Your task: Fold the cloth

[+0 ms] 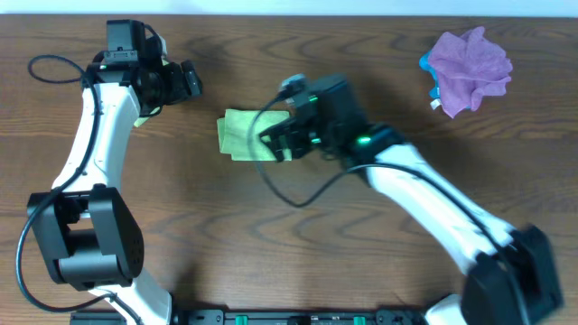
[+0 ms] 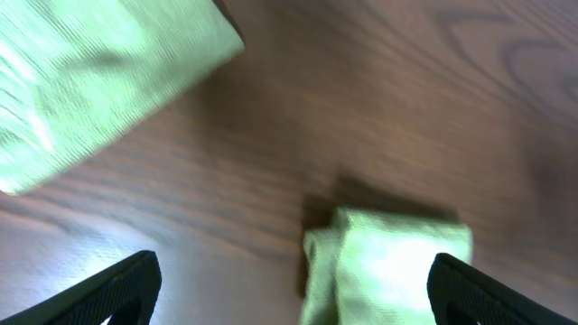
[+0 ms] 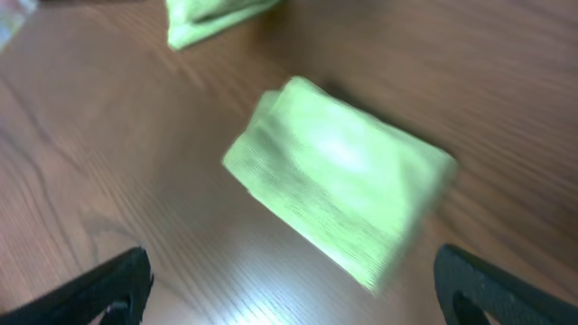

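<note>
Table [image 1: 226, 239]: dark brown, wavy wood grain with paler streaks and glare patches.

Folded cloth [image 1: 240, 135]: lime to yellow-green, plain, no print. The right wrist view shows a fine ribbed weave, paler where light falls.

Second green cloth [image 3: 212, 18]: same lime shade, also plain.

Crumpled cloth [image 1: 470, 65]: lilac-purple, unpatterned, darker in the creases. A bright blue scrap [image 1: 424, 63] shows at its side; cannot tell what it is.

Left arm [image 1: 88, 153] and right arm [image 1: 433, 200]: white links, black joints and bases. Small green lights [image 1: 361, 140] glow on the right arm's black wrist housing.

Left gripper [image 2: 291, 287] and right gripper [image 3: 296, 287]: black fingertips.
</note>
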Available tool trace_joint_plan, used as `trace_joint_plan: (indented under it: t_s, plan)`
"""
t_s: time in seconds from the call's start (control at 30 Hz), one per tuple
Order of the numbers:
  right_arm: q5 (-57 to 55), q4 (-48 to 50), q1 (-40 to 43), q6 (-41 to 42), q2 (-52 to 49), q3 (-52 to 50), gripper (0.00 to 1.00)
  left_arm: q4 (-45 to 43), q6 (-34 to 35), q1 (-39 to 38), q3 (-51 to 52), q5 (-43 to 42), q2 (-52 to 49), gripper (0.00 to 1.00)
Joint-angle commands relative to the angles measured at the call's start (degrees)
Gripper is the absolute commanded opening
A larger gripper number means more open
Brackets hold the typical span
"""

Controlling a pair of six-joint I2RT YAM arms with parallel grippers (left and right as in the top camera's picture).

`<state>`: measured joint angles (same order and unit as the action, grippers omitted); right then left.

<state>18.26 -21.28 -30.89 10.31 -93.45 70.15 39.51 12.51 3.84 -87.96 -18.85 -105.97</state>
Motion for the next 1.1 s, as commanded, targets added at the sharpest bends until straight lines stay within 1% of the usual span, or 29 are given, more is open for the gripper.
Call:
trace_joint_plan:
  t_s: [0.0,0.13,0.27,0.4,0.5,0.57,0.67,0.77,0.97,1.07]
  plan:
    - [0.0,-5.2,4.3,-0.6,6.2,0.3,0.99,2.4,2.5,1.0,-1.0,-7.6,1.2,0.96]
    - [0.0,-12.9,10.8,-2.8,15.0,-3.1,0.99,7.2,2.7,1.1,0.6,-10.6,1.2,0.95]
    - [0.9,-13.3,15.6,-2.7,25.5,-11.7,0.99,7.4,3.3,1.1,5.0,-15.4,1.2,0.95]
    - [3.1,-13.4,20.9,-0.5,39.6,-23.6,0.99,3.9,6.1,1.1,12.1,-19.6,1.2,0.95]
    - [4.0,-13.7,24.5,3.3,50.9,-32.0,0.99,0.0,8.4,1.0,17.6,-22.9,1.2,0.95]
    - [4.3,-14.0,26.2,5.8,58.2,-35.9,0.99,-3.6,10.4,1.0,20.9,-25.3,1.2,0.95]
    - [4.3,-14.7,27.2,8.5,65.3,-38.8,0.99,-8.9,14.6,0.5,24.1,-27.3,1.2,0.95]
    - [4.3,-15.4,27.2,9.4,68.7,-39.2,0.99,-14.6,19.3,-0.9,26.7,-27.3,1.2,0.95]
    - [4.3,-15.4,27.2,9.4,68.8,-39.2,0.99,-23.0,25.8,-6.2,30.7,-24.1,1.1,0.95]
    - [4.3,-15.4,27.2,9.4,68.8,-39.2,0.99,-26.4,28.2,-6.8,32.8,-23.4,1.1,0.95]
